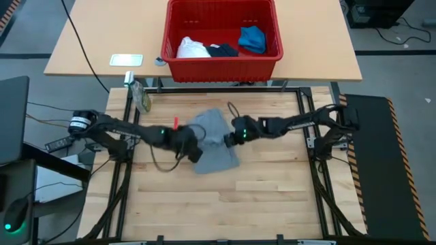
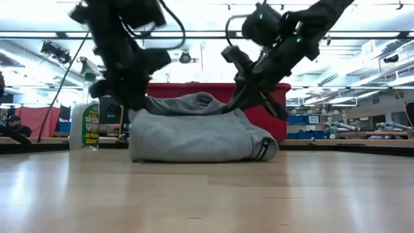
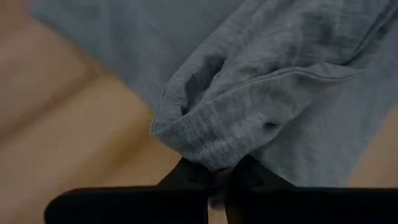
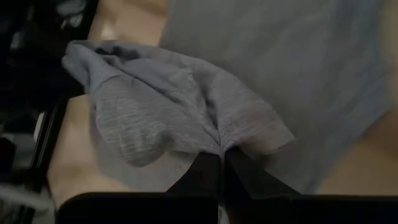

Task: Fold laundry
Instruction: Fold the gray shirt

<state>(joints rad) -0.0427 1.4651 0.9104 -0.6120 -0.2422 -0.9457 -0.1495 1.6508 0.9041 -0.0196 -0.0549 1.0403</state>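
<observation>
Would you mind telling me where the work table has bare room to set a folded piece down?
The wood in front of the grey T-shirt is bare, as is the strip behind it toward the red basket. The middle is crowded: the left gripper and right gripper both pinch the shirt there.

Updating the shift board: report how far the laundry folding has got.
Done: nothing looks finished; no folded piece shows.
In hand: the grey T-shirt lies bunched on the wooden table, the left gripper and right gripper each shut on a bit of its fabric.
Left: the white cloth, navy garment and bright blue garment sit in the red basket.
</observation>
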